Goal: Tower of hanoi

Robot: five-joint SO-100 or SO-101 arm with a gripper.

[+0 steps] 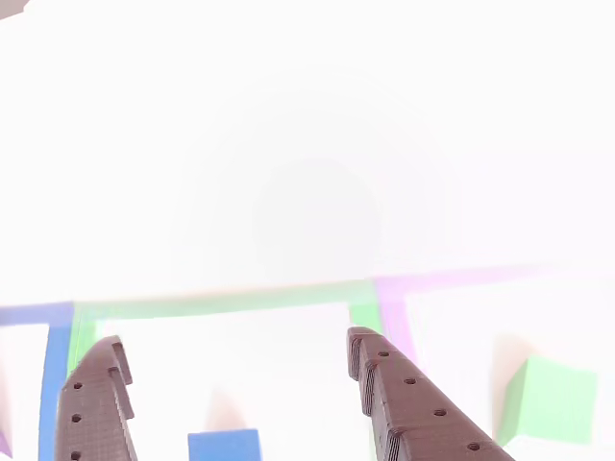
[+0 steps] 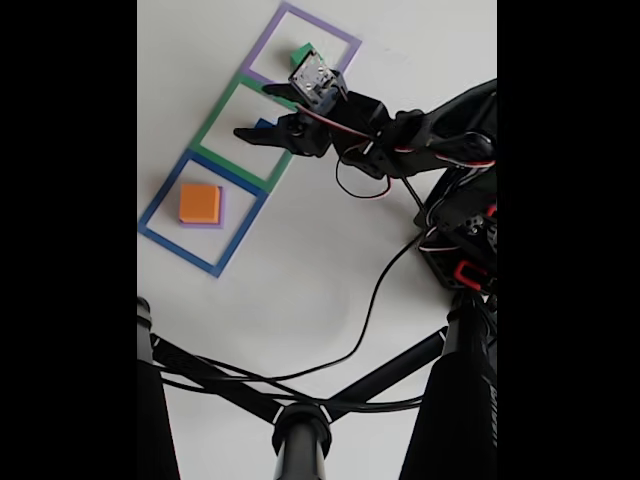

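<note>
Blue small plastic cube (image 1: pixel 224 445) lay inside the green tape-outlined square (image 2: pixel 240 135), between the spread fingers of the dark two-finger gripper (image 1: pixel 235 351), which was released and grasped nothing. Green block (image 1: pixel 548 399) sat in the purple tape square (image 2: pixel 345 40). Orange block (image 2: pixel 199 203), apparently atop a purple one, occupied the blue tape square (image 2: pixel 160 235).

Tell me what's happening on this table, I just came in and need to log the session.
A single robot arm is working a block-stacking puzzle on three taped squares. Its end effector hangs open over the small blue cube in the green-taped square. The green block sits in the purple-taped square, and an orange block on a purple one sits in the blue-taped square.
</note>
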